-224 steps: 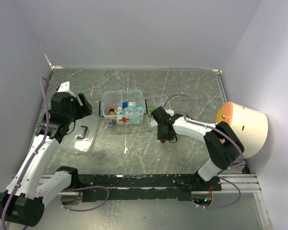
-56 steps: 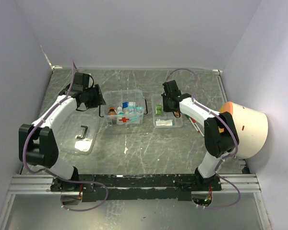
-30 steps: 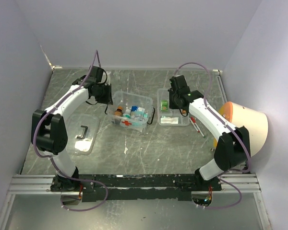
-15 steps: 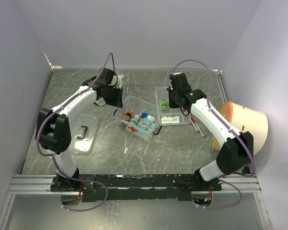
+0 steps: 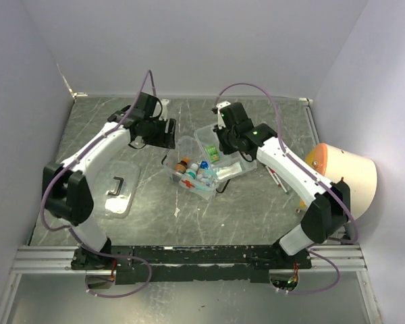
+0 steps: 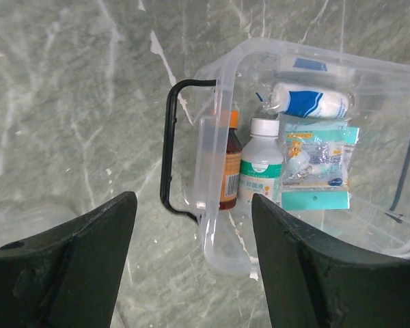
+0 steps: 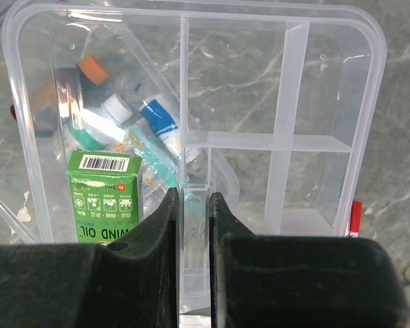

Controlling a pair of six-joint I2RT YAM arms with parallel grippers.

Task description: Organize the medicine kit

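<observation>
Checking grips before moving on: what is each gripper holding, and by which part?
The right gripper pinches the compartmented tray by a divider wall; the left gripper is open, holding nothing.

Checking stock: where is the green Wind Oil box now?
In the right wrist view, the green box lies in the left compartment of the compartmented tray, which the right gripper grips by a divider over the medicine kit.

I was working in a robot-lab test cell. Plain lilac walls [image 5: 189, 47] boxed in a grey marbled table [image 5: 256, 216], with an aluminium mounting rail [image 5: 47, 258] at its near edge.
</observation>
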